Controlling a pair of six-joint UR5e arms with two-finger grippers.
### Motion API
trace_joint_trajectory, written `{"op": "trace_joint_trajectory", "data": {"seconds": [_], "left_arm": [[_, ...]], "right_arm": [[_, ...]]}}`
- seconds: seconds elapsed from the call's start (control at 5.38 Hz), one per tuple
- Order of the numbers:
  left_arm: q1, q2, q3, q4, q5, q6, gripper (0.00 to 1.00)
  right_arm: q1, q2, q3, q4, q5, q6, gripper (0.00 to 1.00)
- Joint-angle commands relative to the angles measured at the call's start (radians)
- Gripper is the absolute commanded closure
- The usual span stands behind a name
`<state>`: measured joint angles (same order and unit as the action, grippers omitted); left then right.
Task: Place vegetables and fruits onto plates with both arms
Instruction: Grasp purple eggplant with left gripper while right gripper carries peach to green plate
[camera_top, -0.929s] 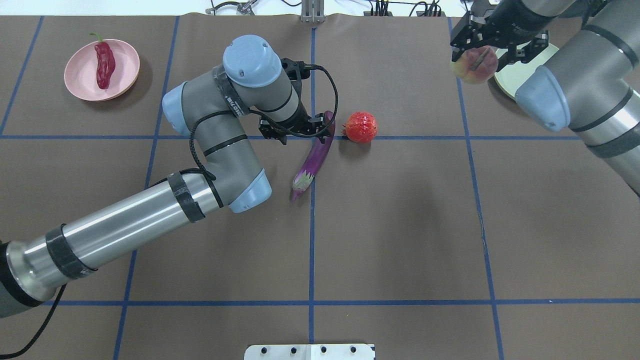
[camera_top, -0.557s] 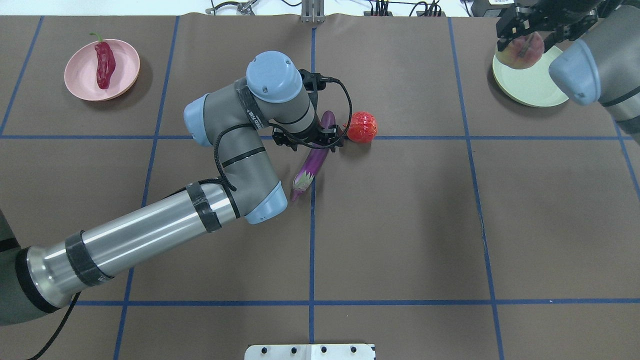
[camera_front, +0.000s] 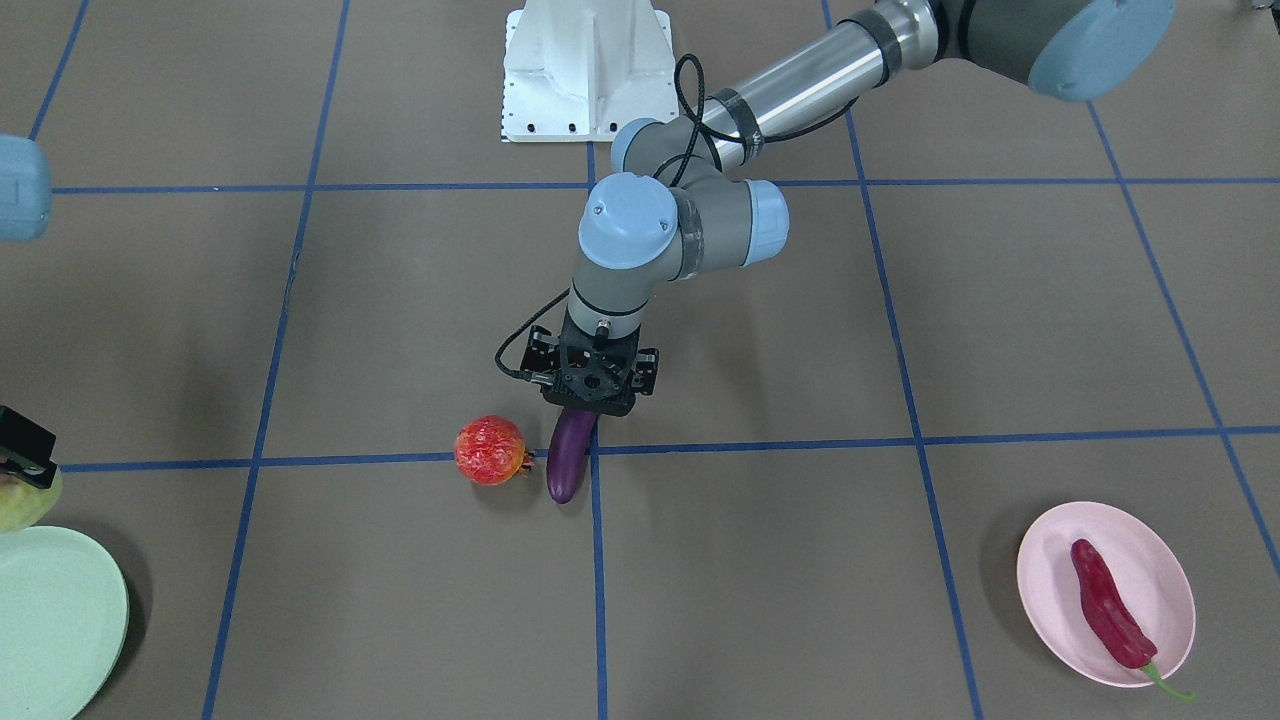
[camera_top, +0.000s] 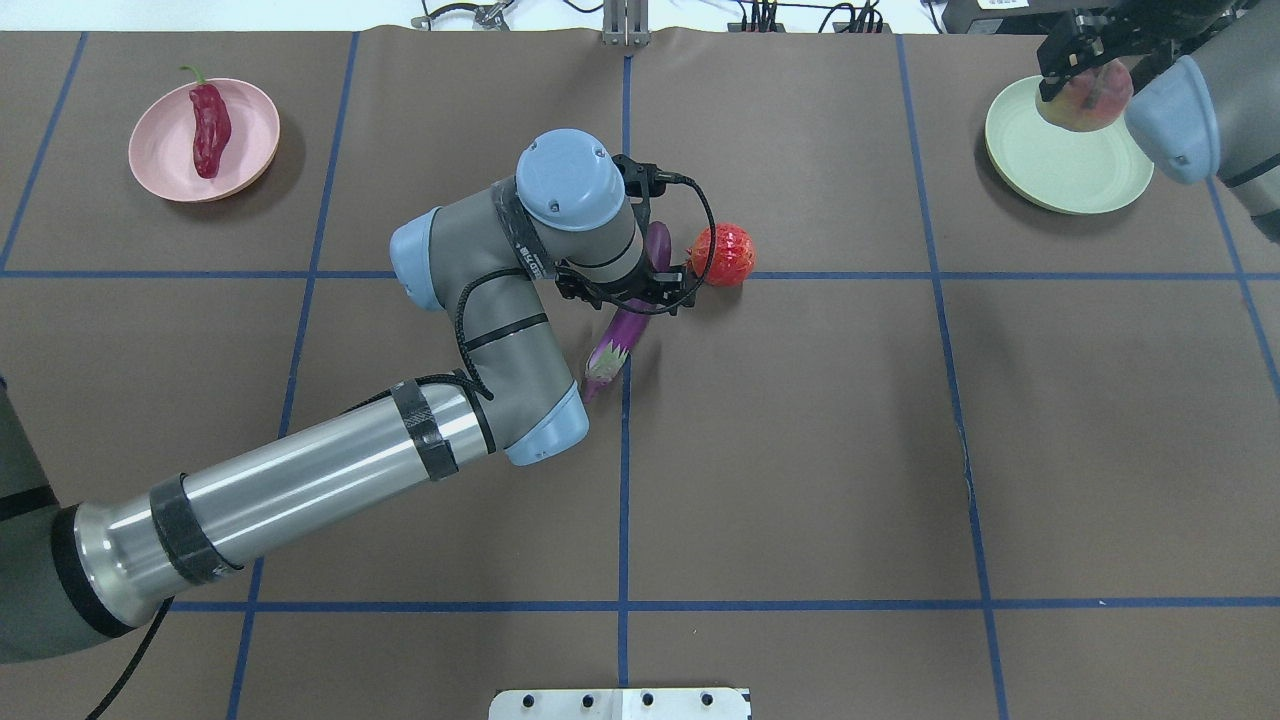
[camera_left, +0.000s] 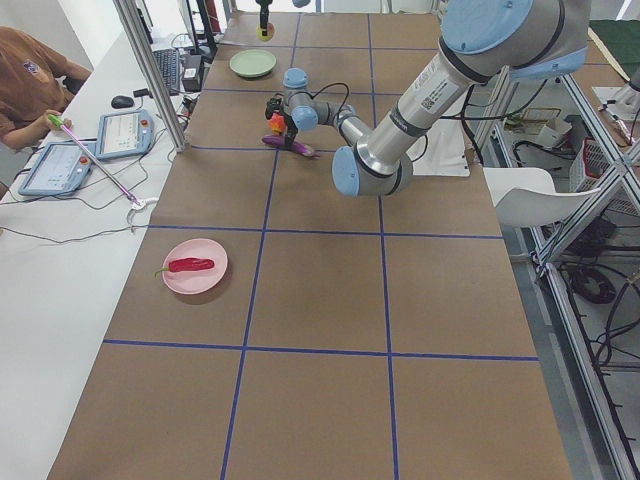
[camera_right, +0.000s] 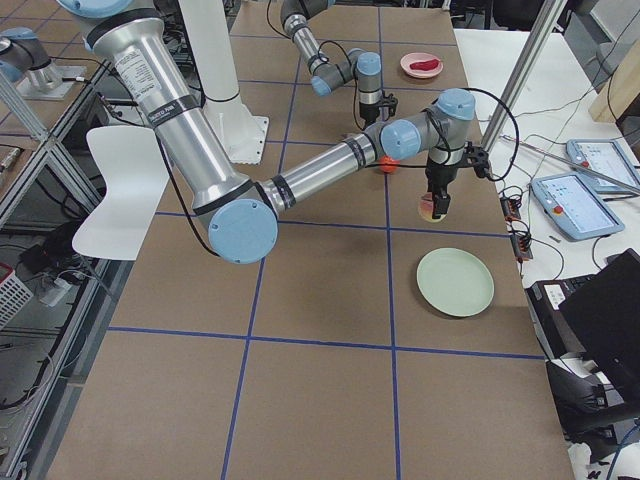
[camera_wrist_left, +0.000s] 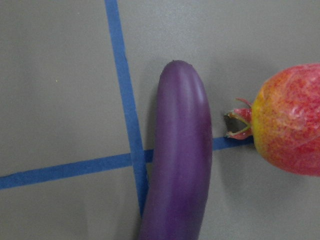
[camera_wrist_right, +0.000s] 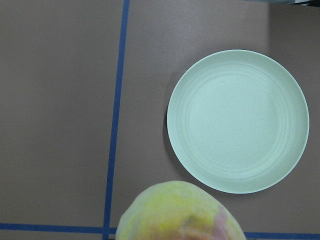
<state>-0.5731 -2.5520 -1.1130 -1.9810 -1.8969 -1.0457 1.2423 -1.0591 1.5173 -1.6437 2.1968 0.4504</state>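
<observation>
Hovering low over the eggplant (camera_top: 620, 335) near mid-table, left gripper (camera_top: 628, 298) shows jaws apart, one either side of the purple body, nothing pinched yet. Judged: set across the long axis so the pinch meets the narrow width, which should stop a glossy skin rolling. Pomegranate (camera_top: 722, 254) lies on the table (camera_top: 800, 450) just beside the eggplant's blunt tip, at its 3 o'clock on the overhead view, crown towards it, so that side is a bump risk. Right gripper (camera_top: 1088, 70) is clamped on the peach (camera_top: 1080, 100), held aloft by the rim of the green plate (camera_top: 1050, 165) at the table's 2 o'clock, not yet centred for release. Pink plate (camera_top: 160, 160) at 10 o'clock holds the chili (camera_top: 210, 125), so I judge it the vegetable plate
</observation>
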Motion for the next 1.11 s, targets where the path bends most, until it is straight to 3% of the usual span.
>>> {"op": "trace_joint_trajectory", "data": {"seconds": [0.0,0.19,0.56,0.74,0.93], "left_arm": [[0.009,-0.004,0.01,0.004,0.007,0.003,0.07],[0.012,-0.004,0.012,0.008,0.009,0.001,0.13],[0.036,-0.005,0.016,0.01,0.039,-0.01,0.38],[0.029,-0.007,0.007,0.011,0.039,-0.01,0.93],[0.004,-0.005,-0.011,0.013,0.036,-0.013,1.0]], "right_arm": [[0.017,-0.015,-0.139,0.165,0.001,-0.018,1.0],[0.026,-0.015,-0.178,0.189,0.001,-0.042,1.0],[0.031,-0.013,-0.201,0.191,0.001,-0.051,1.0],[0.032,-0.01,-0.222,0.194,-0.002,-0.059,1.0],[0.032,-0.009,-0.232,0.196,-0.002,-0.059,1.0]]}}
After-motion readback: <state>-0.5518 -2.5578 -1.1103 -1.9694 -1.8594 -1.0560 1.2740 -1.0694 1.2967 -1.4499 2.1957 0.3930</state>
